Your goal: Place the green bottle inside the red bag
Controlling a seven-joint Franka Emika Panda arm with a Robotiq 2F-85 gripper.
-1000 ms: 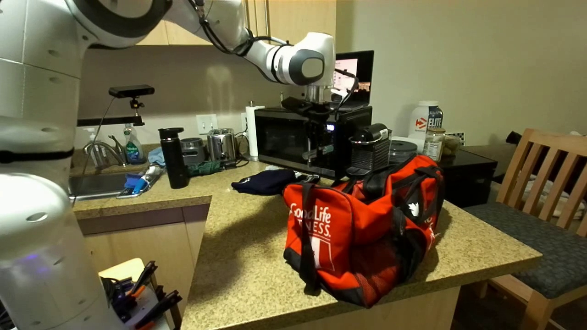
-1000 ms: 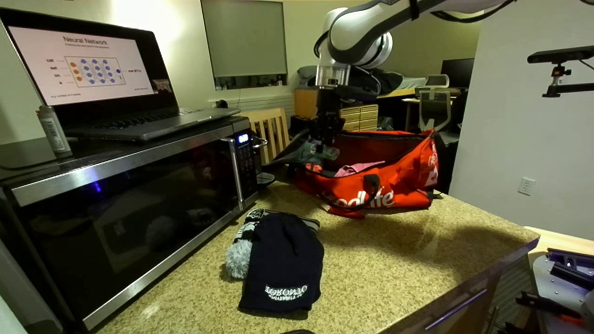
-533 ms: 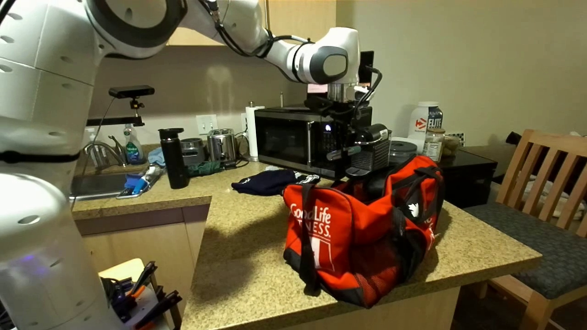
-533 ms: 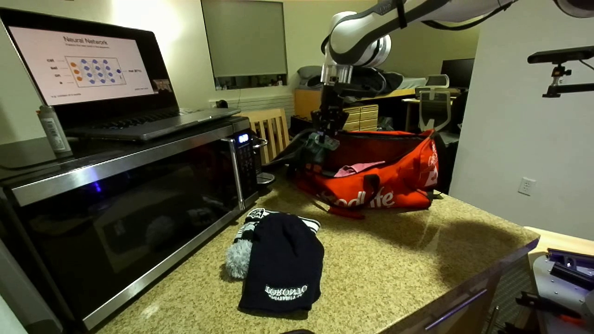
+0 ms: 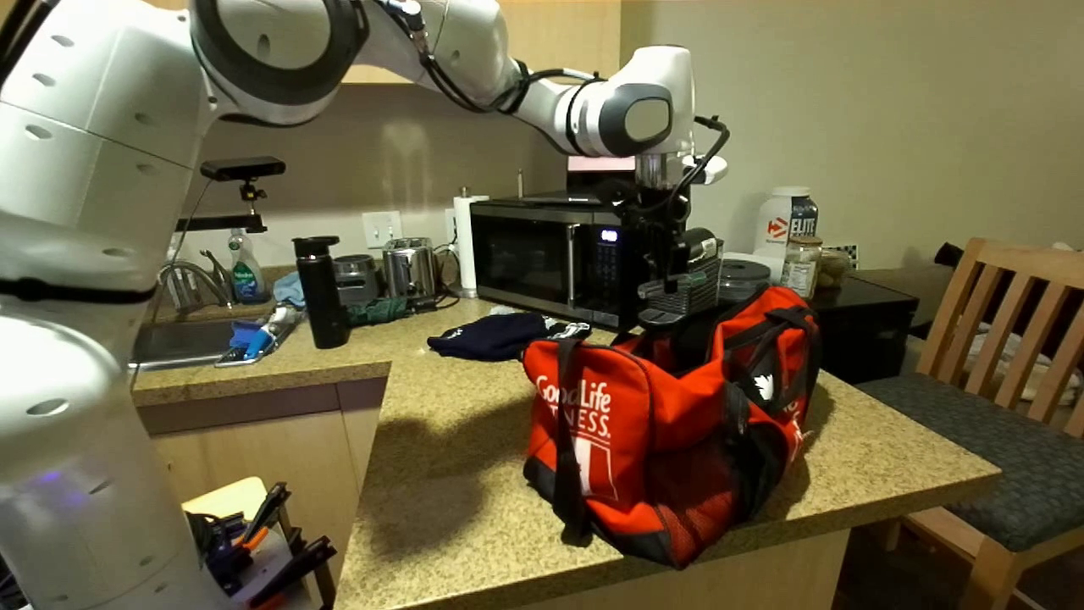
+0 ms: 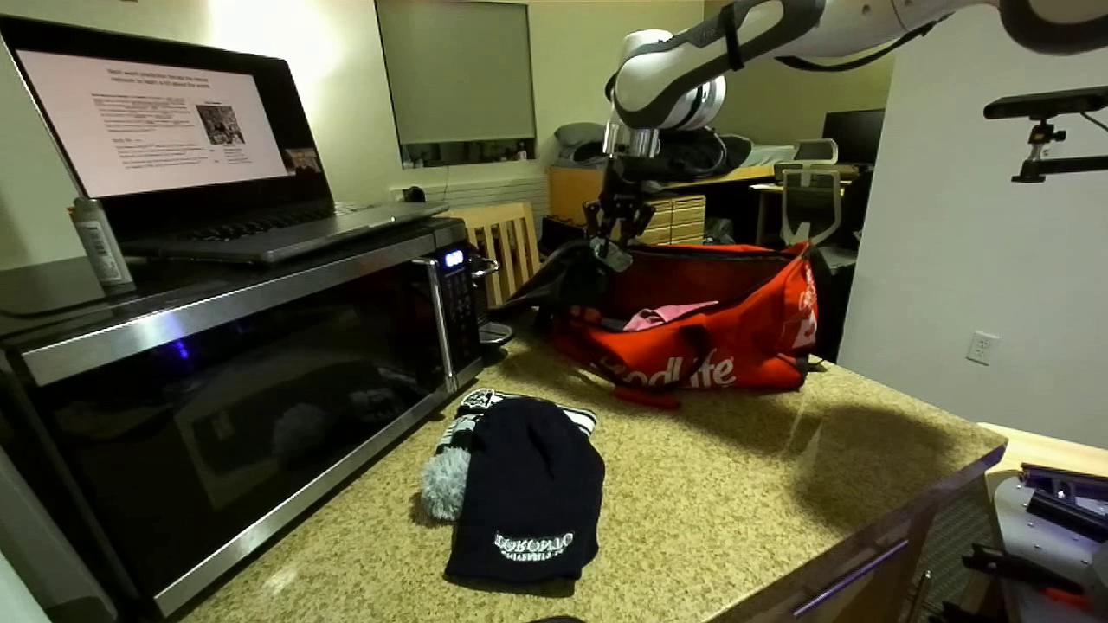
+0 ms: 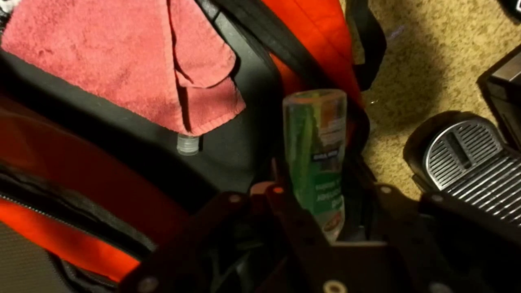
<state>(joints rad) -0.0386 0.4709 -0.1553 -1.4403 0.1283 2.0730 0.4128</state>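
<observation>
On the countertop (image 6: 736, 493), a navy knit hat (image 6: 528, 493) lettered TORONTO lies partly over a striped hat (image 6: 460, 431) with a grey pom-pom (image 6: 445, 484), near a black microwave (image 6: 286, 398) that carries an open laptop (image 6: 182, 130). In an exterior view, a black tumbler (image 5: 320, 292) stands upright near a steel toaster (image 5: 409, 268), and a paper towel roll (image 5: 464, 247) between toaster and microwave. Beside the microwave is a coffee machine (image 5: 701, 310); a white tub (image 5: 776, 222) labelled ELITE stands behind a lidded jar (image 5: 801, 269). A slatted wooden chair (image 5: 957, 445) stands beside the countertop.
</observation>
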